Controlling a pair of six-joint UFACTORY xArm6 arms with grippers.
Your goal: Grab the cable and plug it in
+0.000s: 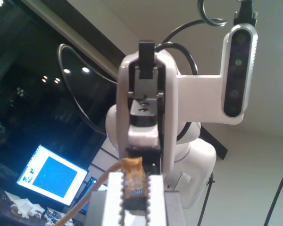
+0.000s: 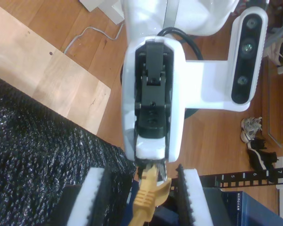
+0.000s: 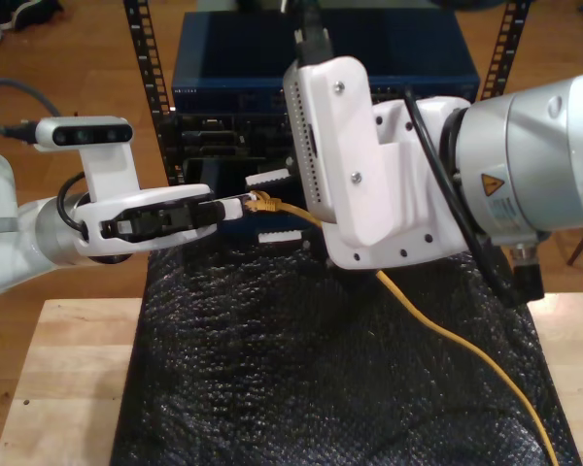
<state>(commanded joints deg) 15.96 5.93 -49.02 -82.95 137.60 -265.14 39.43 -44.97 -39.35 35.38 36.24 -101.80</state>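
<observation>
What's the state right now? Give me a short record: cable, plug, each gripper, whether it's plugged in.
cable: yellow-orange cable, trailing over the black mat toward the exterior view's lower right
plug: clear plug, held between the pads of my first gripper
first gripper: shut on the cable at its plug end
second gripper: open, pads apart on either side of the cable's boot
plugged in: not yet; the plug hangs in the air in front of the blue rack unit
</observation>
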